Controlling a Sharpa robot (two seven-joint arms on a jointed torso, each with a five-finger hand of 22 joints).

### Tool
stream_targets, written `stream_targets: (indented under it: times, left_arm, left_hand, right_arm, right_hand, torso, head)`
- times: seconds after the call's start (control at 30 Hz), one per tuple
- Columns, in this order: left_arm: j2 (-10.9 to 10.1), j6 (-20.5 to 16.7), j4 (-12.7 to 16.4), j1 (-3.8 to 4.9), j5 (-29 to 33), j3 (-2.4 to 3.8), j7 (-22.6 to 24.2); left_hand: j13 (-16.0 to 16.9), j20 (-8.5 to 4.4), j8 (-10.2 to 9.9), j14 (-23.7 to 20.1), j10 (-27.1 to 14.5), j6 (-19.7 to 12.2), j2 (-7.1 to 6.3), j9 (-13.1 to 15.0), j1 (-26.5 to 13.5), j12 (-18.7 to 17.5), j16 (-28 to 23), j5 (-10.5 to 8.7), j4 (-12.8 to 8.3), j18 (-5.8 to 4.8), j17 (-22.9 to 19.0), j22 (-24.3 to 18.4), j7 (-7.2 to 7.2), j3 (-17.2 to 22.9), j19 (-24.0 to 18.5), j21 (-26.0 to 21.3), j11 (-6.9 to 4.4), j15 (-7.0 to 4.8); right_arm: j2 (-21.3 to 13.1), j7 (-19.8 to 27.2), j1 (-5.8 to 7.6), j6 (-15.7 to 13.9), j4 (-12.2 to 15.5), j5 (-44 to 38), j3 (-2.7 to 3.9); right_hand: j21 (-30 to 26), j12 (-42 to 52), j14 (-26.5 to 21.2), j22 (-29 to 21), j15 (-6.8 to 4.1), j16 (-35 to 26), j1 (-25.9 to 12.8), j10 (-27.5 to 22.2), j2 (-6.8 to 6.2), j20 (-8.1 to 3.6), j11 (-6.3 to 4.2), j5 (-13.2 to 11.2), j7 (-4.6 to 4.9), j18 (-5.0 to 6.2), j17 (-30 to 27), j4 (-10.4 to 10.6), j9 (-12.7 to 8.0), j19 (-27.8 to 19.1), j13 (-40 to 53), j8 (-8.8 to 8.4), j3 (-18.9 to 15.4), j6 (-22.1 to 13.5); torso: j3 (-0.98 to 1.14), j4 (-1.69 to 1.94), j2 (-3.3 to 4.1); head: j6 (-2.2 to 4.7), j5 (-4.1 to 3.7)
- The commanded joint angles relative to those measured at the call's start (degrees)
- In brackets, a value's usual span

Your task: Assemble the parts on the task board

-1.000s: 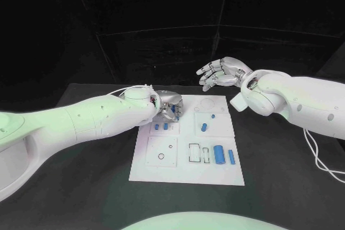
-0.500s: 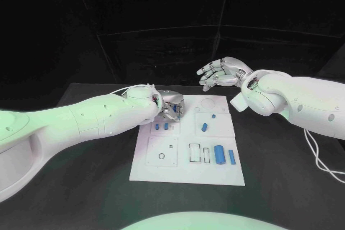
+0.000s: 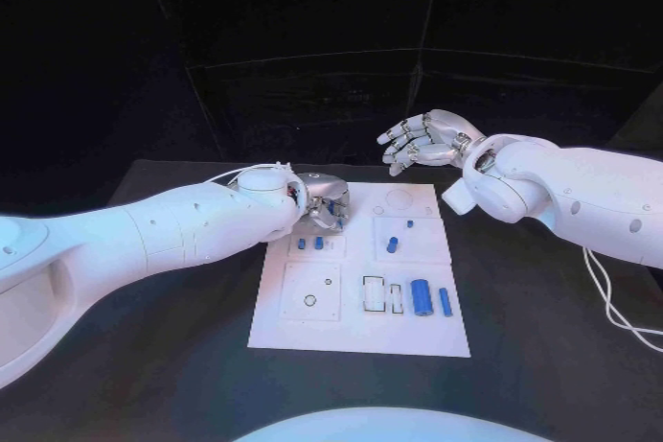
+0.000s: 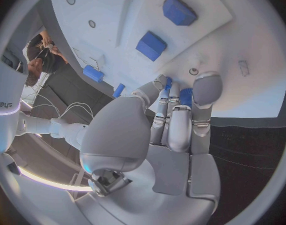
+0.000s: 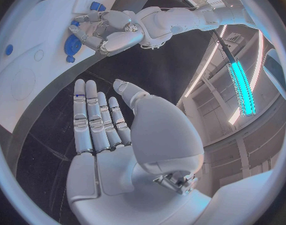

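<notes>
We see the left robot hand (image 3: 326, 204) down at the far left corner of the board (image 3: 359, 332), its fingers (image 4: 207, 89) curled together with a small blue part (image 4: 185, 96) between their tips, right against the white surface beside a small round hole (image 4: 193, 71). The right robot hand (image 3: 431, 141) hangs above the far edge of the board, part open and holding nothing. Two short blue parts (image 3: 311, 243) lie just on the near side of the left robot hand, and a larger cylinder (image 3: 422, 296) with a slimmer peg (image 3: 445, 301) sits in the near right section. The main risk, we judge, is the pinched part going in tilted: the fingertips cover most of it (we cannot tell how squarely it stands), so a push could jam it or flick it out of the pinch. The curled fingers could also brush the two loose parts close by and roll them out of place. The board lies loose on the table (image 3: 166, 365) as far as we can see, so a sideways push might slide it.
</notes>
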Motion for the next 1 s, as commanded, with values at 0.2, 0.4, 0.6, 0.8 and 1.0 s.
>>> stream_targets:
  times: [0.2, 0.4, 0.6, 0.8, 1.0]
  left_arm:
    - [-2.1, -6.2, 2.7, 0.03, 0.5, 0.46, 3.3]
    - [-4.3, -7.1, 5.5, 0.06, 0.7, 2.12, 3.4]
    - [-7.4, -7.4, 8.7, 0.05, 0.8, 3.95, 3.3]
    - [-10.2, -5.2, 10.1, 0.05, 0.8, 4.56, 2.6]
    - [-11.6, -3.3, 10.2, 0.01, 0.8, 4.66, 2.6]
  left_hand:
    - [0.0, -0.24, -0.6, 1.6, 0.3, 0.1, 0.21, -0.1, -0.3, -0.8, 0.4, 0.12, -0.2, -0.47, 0.0, 0.3, 0.21, 0.7, 0.1, 0.4, 0.27, -0.29]
    - [0.0, -0.22, -0.8, 1.5, 0.4, 0.1, 0.06, -0.1, -0.4, -1.1, 0.5, 0.12, -0.4, -0.49, 0.0, 0.3, 0.25, 0.9, 0.1, 0.4, 0.32, -0.25]
    - [0.0, -0.21, -0.9, 1.5, 0.5, 0.1, -0.11, -0.1, -0.5, -1.3, 0.5, 0.12, -0.5, -0.55, 0.0, 0.6, 0.29, 1.0, 0.1, 0.6, 0.34, -0.23]
    - [0.0, -0.19, -1.0, 1.5, 0.6, 0.2, -0.41, -0.1, -0.7, -1.5, 0.5, 0.1, -0.6, -0.58, -0.1, 0.8, 0.32, 1.0, 0.1, 0.7, 0.38, -0.19]
    - [0.0, -0.15, -1.3, 1.5, 0.9, 0.5, -0.94, -0.1, -1.6, -1.9, 0.5, 0.09, -0.4, -0.57, -0.3, 0.7, 0.29, 0.6, 0.0, 0.7, 0.4, -0.14]
  right_arm:
    - [-0.1, 0.7, 0.13, -0.1, 0.0, 0.0, 0.04]
    - [-0.1, 0.7, 0.13, -0.1, 0.0, 0.0, 0.04]
    - [-0.2, 0.7, 0.12, -0.1, -0.1, 0.0, 0.04]
    - [-0.3, 0.7, 0.12, -0.1, -0.1, 0.0, 0.04]
    - [-0.4, 0.8, 0.12, -0.1, -0.1, 0.0, 0.04]
  right_hand:
    - [-0.2, 0.3, -0.2, -0.1, -0.1, 0.1, -0.1, 0.0, 0.43, 0.05, -0.04, 0.4, 5.14, -0.45, -0.1, -0.3, 0.0, 0.3, -0.1, 0.33, 0.0, 0.1]
    - [-0.2, 0.3, -0.2, -0.1, -0.1, 0.1, -0.1, 0.0, 0.43, 0.05, -0.04, 0.4, 5.14, -0.45, -0.1, -0.3, 0.0, 0.3, -0.1, 0.33, 0.0, 0.1]
    - [-0.2, 0.3, -0.2, -0.1, -0.1, 0.1, -0.1, 0.0, 0.43, 0.05, -0.04, 0.4, 5.14, -0.45, -0.1, -0.3, 0.0, 0.3, -0.1, 0.33, 0.0, 0.1]
    - [-0.2, 0.3, -0.2, -0.1, -0.1, 0.1, -0.1, 0.0, 0.43, 0.05, -0.04, 0.4, 5.14, -0.45, -0.1, -0.3, 0.0, 0.3, -0.1, 0.33, 0.0, 0.1]
    - [-0.2, 0.3, -0.2, -0.1, -0.1, 0.1, -0.1, 0.0, 0.43, 0.05, -0.04, 0.4, 5.14, -0.45, -0.1, -0.3, 0.0, 0.3, -0.1, 0.33, 0.0, 0.1]
  torso:
    - [0.0, 0.02, -0.03]
    - [0.03, 0.21, -0.05]
    - [0.05, 0.14, -0.04]
    - [0.09, 0.12, -0.08]
    - [-0.01, 0.18, -0.02]
  head:
    - [-0.01, -0.12]
    - [0.06, -0.18]
    - [0.16, 0.01]
    - [0.16, 0.04]
    - [0.16, -0.04]
